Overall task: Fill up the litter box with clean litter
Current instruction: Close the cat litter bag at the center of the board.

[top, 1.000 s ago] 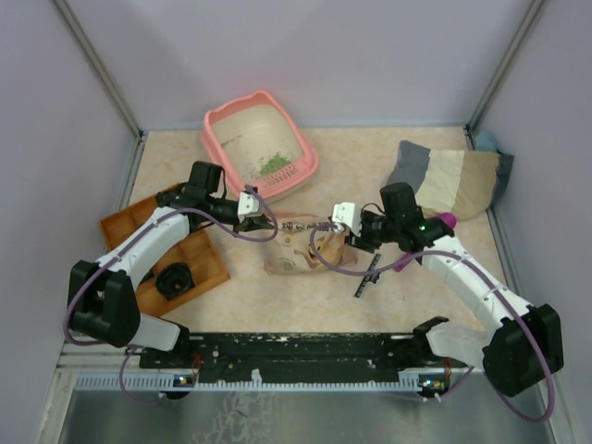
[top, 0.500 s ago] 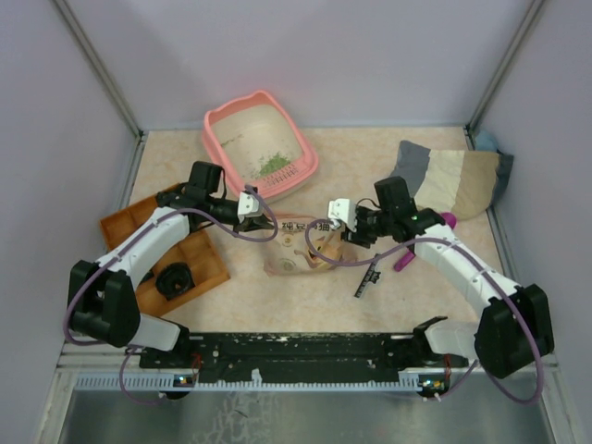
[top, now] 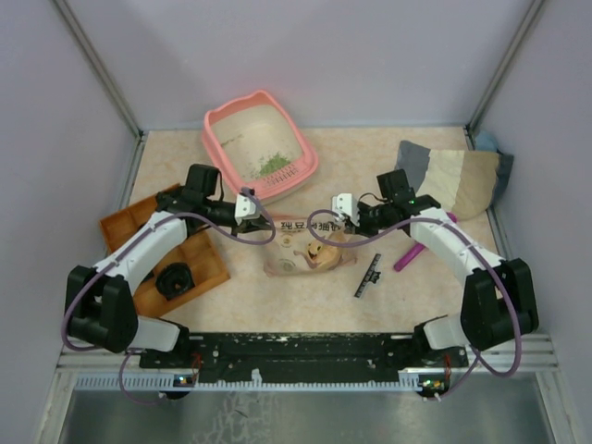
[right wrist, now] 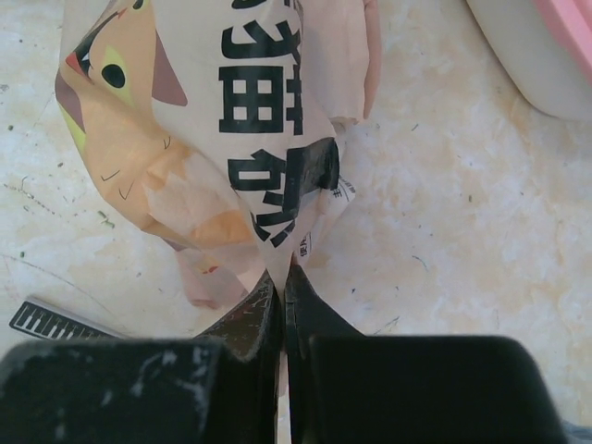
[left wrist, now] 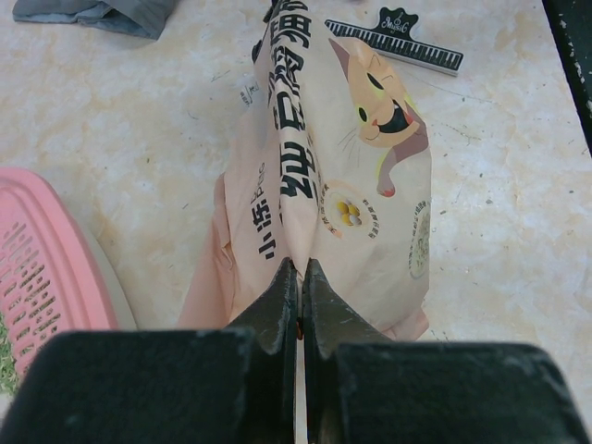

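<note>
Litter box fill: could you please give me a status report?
Left gripper, right gripper both shut on the paper bag. Litter box holds a little green litter. Nothing in the way.

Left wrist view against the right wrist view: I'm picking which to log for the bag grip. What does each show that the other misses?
Only the left wrist: the left gripper shut on the paper bag's edge, a grey cloth, and the litter box's slotted rim. Only the right wrist: the right gripper shut on the bag's opposite edge. Both: the bag, the black clip, part of the litter box, and the speckled tabletop.
</note>
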Motion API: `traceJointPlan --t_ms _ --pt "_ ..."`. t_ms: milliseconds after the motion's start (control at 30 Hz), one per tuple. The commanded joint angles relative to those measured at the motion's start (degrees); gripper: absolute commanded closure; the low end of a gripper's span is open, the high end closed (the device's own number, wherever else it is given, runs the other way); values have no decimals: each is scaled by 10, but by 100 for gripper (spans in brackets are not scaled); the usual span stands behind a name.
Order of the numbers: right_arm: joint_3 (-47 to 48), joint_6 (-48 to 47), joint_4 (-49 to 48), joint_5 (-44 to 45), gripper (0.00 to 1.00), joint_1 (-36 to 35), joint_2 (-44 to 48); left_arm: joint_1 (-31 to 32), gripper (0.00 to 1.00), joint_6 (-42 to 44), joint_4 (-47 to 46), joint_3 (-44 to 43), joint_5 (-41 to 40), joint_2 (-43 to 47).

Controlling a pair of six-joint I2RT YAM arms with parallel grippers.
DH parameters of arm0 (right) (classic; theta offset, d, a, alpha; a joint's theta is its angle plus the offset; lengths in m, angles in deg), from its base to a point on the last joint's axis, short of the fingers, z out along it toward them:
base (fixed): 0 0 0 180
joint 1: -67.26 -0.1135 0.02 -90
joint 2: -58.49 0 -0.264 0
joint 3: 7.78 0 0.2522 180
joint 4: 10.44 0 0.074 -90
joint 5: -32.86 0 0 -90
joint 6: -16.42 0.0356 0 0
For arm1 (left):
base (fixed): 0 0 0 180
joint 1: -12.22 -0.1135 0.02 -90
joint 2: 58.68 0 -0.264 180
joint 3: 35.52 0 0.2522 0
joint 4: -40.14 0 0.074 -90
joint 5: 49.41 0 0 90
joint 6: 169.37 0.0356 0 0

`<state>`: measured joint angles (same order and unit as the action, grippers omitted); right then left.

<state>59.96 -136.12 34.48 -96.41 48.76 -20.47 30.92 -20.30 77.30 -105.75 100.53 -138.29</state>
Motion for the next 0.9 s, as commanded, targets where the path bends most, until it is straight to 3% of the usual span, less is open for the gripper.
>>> traceJointPlan --t_ms 0,200,567,667,800,867 --pt "62 -24 109 73 100 19 22 -23 100 -15 -54 -7 12 38" --pt "123 -74 192 64 100 13 55 -24 100 -54 -97 -5 23 53" --pt "143 -104 216 91 100 6 30 -24 100 -60 -110 12 15 50" --pt "106 1 116 91 100 6 55 -24 100 -65 -116 15 19 53" --pt "62 151 11 67 82 6 108 -24 100 -65 -115 15 10 55" --pt "44 292 -53 62 75 6 137 -25 100 -67 -117 14 5 56"
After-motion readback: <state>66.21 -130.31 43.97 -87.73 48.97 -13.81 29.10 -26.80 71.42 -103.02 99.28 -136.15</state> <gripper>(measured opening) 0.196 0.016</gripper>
